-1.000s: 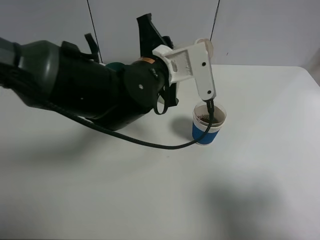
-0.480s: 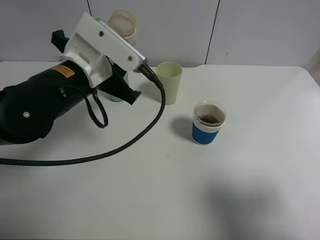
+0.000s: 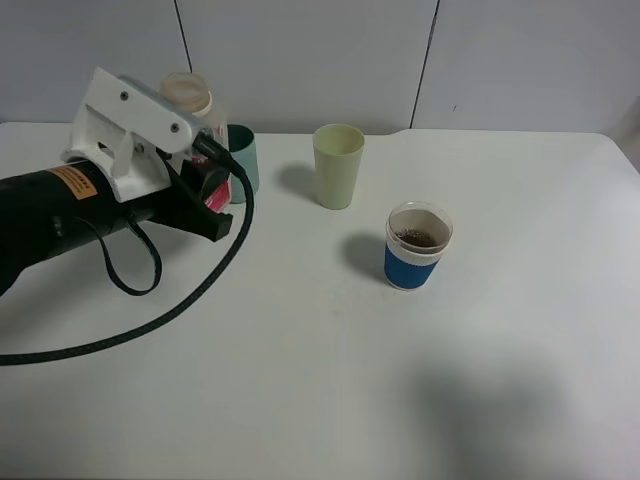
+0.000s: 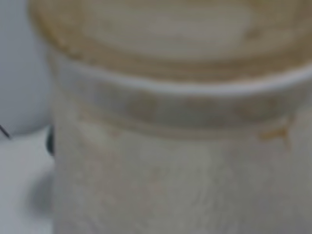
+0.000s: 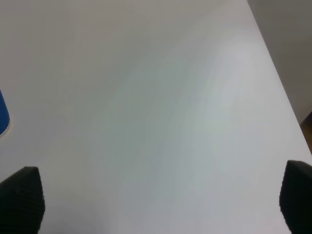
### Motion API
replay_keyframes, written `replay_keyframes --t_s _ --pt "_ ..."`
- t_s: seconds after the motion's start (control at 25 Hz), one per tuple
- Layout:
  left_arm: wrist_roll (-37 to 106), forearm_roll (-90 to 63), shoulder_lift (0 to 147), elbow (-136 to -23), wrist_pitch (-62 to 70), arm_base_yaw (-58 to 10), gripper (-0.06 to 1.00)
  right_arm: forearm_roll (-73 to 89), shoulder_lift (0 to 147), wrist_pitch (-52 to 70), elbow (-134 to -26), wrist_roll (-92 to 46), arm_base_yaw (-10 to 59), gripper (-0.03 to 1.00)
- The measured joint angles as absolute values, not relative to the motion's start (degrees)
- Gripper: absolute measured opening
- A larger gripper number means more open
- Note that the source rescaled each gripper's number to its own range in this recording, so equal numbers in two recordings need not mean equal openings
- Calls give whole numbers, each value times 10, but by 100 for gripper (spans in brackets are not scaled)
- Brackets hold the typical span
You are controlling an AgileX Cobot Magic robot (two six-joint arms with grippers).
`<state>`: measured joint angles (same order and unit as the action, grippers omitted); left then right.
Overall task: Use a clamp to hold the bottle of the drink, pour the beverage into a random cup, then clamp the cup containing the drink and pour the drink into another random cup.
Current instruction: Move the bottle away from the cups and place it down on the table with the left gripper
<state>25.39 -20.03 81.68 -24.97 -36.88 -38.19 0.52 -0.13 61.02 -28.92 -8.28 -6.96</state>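
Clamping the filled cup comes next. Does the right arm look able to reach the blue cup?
Probably yes: the blue cup stands alone, nothing close around it, and the open right pincer faces the table just beside it.

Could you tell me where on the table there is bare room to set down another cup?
The widest bare stretch of table runs right of the blue cup to the right edge, and along the front. A smaller gap lies between the blue cup and the green cup. Back left is crowded: left arm, bottle, teal cup, with cable looping forward.
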Motion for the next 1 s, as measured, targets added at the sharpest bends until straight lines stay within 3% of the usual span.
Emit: replay_keyframes --t_s 0.36,0.64,1.0 --pt "-109 111 815 -249 -296 -229 5 5 -1 610 -289 -83 -70 89" --pt "-142 172 819 -249 -289 -139 5 5 -1 610 -289 -83 -70 89" --pt "-109 179 871 -226 -310 -127 5 5 -1 610 -289 -83 -70 89"
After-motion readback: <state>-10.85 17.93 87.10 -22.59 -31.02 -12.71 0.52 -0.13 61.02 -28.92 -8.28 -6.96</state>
